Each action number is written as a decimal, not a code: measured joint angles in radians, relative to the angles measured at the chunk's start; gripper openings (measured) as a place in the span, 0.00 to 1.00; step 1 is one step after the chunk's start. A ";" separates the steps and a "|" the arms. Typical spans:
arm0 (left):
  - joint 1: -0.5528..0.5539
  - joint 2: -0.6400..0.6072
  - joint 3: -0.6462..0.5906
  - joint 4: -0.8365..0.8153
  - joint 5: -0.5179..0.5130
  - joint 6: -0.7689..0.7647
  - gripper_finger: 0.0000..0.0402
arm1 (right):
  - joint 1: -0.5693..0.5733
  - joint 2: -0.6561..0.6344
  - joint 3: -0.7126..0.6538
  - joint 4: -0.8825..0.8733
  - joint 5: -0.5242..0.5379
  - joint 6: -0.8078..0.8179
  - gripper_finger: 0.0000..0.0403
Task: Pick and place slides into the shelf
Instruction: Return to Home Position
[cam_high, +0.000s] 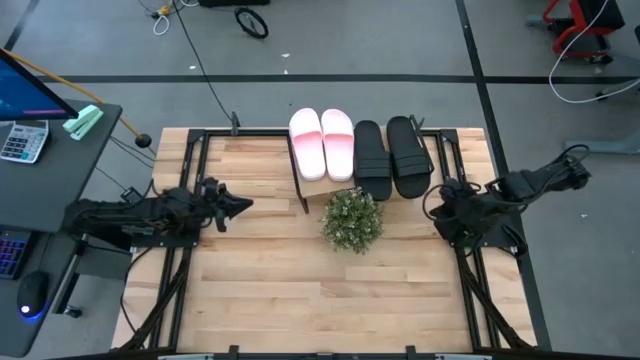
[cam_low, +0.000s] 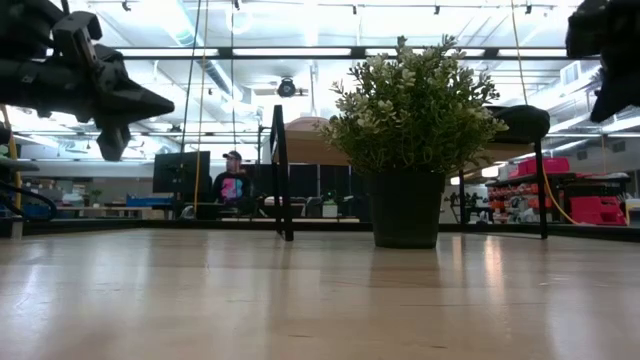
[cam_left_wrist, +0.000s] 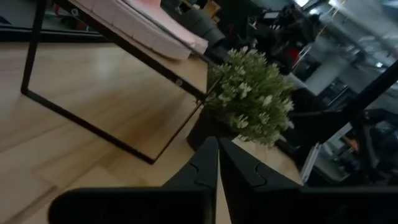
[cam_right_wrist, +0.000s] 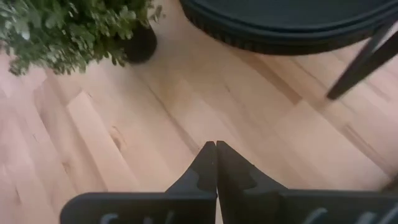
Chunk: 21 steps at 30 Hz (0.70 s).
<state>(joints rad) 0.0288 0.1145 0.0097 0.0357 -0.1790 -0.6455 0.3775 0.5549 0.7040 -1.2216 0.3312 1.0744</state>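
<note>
Two pale pink slides (cam_high: 322, 143) and two black slides (cam_high: 390, 158) lie soles down, side by side on the shelf (cam_high: 322, 188), a low rack with a light wood top and thin black legs (cam_low: 281, 170). The left wrist view shows a pink slide (cam_left_wrist: 149, 25) on the top board, and the right wrist view shows a black slide's sole edge (cam_right_wrist: 292, 25) overhead. My left gripper (cam_high: 243, 207) is shut and points level toward the shelf from the table's left. My right gripper (cam_high: 436, 203) is shut, slants down right of the shelf and holds nothing.
A small potted plant (cam_high: 352, 220) stands on the slatted tabletop just in front of the shelf, between the two arms. Bare wood lies toward the near edge (cam_high: 330, 310). A desk with a calculator (cam_high: 22, 140) stands off the table's left side. A person (cam_low: 232, 180) sits far behind.
</note>
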 joint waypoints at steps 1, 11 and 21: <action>0.000 0.008 0.000 0.000 0.000 0.008 0.06 | 0.012 -0.024 -0.020 0.015 0.021 0.000 0.00; 0.000 0.029 -0.002 0.020 0.000 0.028 0.10 | 0.110 -0.306 -0.247 0.250 0.133 -0.039 0.00; 0.000 0.029 -0.002 0.022 0.000 0.028 0.07 | 0.112 -0.421 -0.538 0.939 0.114 -0.245 0.00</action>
<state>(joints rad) 0.0288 0.1436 0.0078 0.0574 -0.1791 -0.6174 0.4900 0.1341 0.1660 -0.2829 0.4449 0.8290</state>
